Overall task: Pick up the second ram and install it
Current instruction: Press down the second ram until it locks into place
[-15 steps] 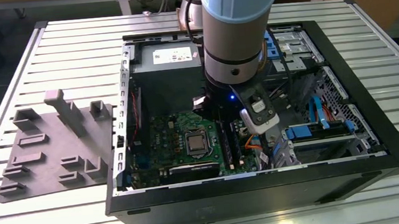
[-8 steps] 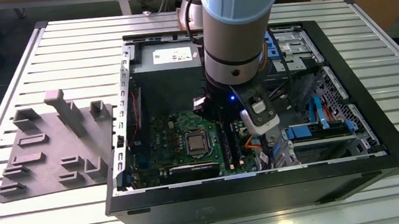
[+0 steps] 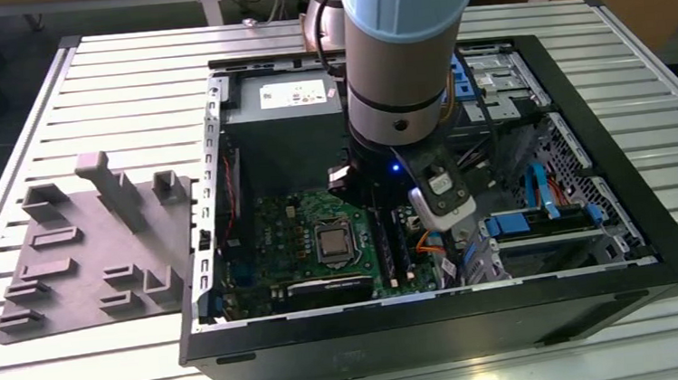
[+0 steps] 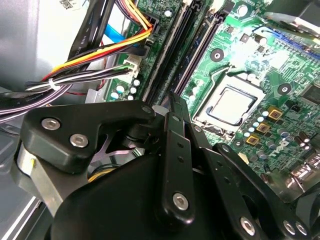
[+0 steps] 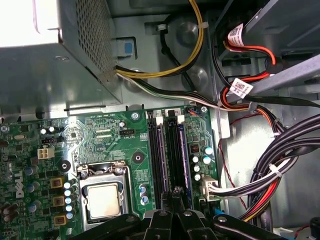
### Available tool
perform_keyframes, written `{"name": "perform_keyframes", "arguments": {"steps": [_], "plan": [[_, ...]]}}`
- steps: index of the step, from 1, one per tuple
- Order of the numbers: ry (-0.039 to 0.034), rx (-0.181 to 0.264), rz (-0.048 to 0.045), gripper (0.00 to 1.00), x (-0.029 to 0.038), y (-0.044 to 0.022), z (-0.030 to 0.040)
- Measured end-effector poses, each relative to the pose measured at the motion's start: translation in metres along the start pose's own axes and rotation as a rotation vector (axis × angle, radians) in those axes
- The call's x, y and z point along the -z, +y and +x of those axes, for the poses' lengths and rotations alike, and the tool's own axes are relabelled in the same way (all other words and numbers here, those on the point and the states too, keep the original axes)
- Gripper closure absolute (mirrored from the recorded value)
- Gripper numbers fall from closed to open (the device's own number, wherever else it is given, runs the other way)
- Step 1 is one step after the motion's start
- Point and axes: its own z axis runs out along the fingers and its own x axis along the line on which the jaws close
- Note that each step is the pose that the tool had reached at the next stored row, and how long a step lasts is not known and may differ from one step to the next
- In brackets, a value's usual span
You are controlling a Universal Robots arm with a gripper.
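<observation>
Claw (image 5: 175, 200) black, angular, narrowed over long slot strips (image 5: 170, 150), glossy green motherboard (image 5: 100, 140), grip empty.

Open PC case (image 3: 634, 248), green mobo (image 3: 282, 240), grey foam tray (image 3: 79, 265) beside.

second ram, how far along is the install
Done: the gripper is down inside the open case, right over the memory slots beside the processor socket. In hand: nothing. Left: a seated stick can't be confirmed.
</observation>
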Motion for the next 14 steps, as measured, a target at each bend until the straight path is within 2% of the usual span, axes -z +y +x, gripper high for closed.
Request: {"name": "perform_keyframes", "arguments": {"steps": [14], "plan": [[-0.0006,0.000,0.0046,0.89,0.0002,-0.0028,-0.0004]]}}
